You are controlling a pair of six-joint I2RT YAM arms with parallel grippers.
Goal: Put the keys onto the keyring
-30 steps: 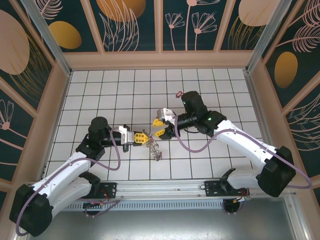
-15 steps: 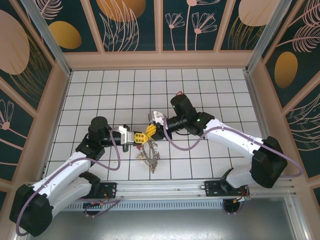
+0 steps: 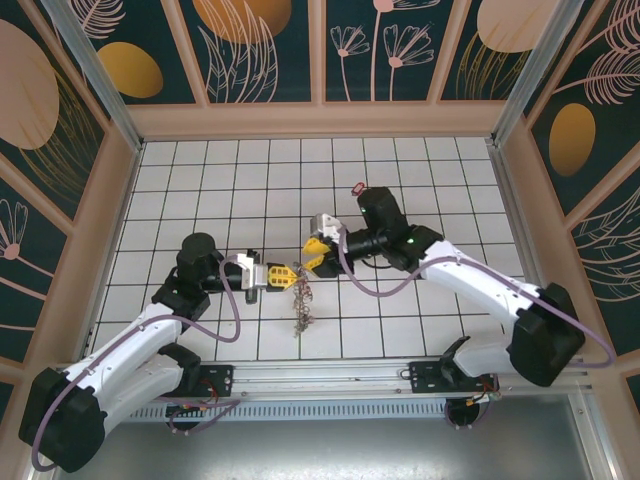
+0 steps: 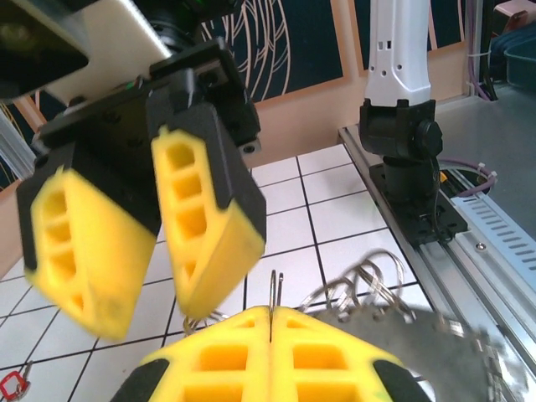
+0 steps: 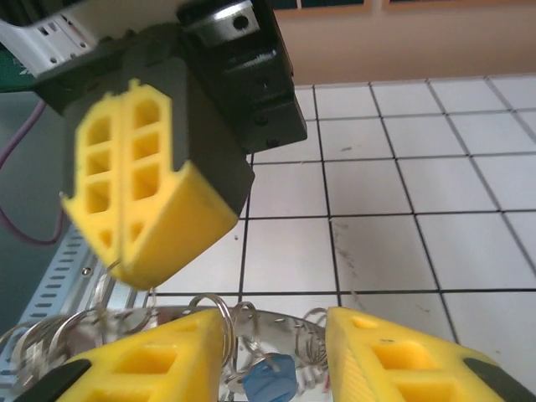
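Now the left gripper [image 3: 288, 277] keeps its jaws clamped on the keyring [image 3: 300, 303], which hangs narrow rather than splayed as half a second ago. The right gripper [image 3: 312, 256] has drawn back, jaws apart. Our right wrist view adds a blue tag [image 5: 268, 381] between them, and farther off a red-tagged key [image 3: 357, 187] lies on the surface [image 3: 200, 180].

Left tool [image 3: 286, 274] pads pressed shut, right tool [image 3: 312, 256] fingers parted, tips nearly meeting, both arms reaching inward
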